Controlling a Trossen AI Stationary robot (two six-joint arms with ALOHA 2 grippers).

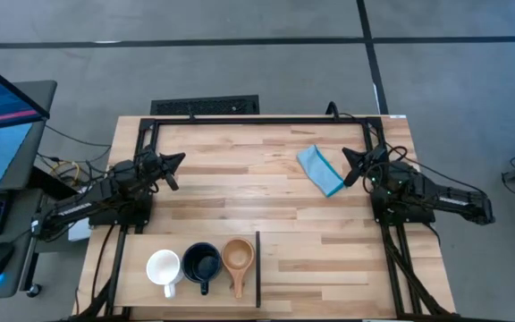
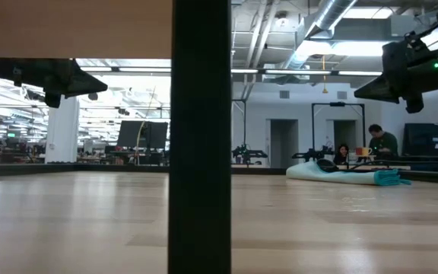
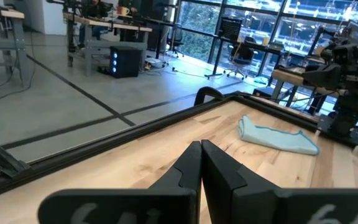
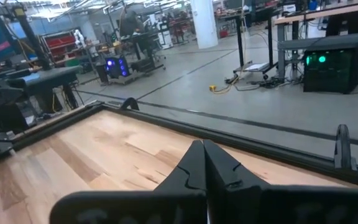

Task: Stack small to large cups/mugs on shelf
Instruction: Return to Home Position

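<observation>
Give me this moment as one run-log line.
white mug, black mug, wooden cup in a row on shelf | left pincer shut, empty, raised | right pincer shut, empty, near cloth

Both matte black and chunky, left arm (image 1: 97, 201) and right arm (image 1: 436, 199) alike. Right one shows a tiny green light (image 2: 436, 65). Fingers (image 3: 188, 173) are dark wedges tapering to points.

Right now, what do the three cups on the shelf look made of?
Small tan cup: likely wood, matte, warm tan with long matching handle. Black mug: probably ceramic, uniform black; gloss unclear. White mug: probably ceramic, uniform white; could be plastic.
</observation>
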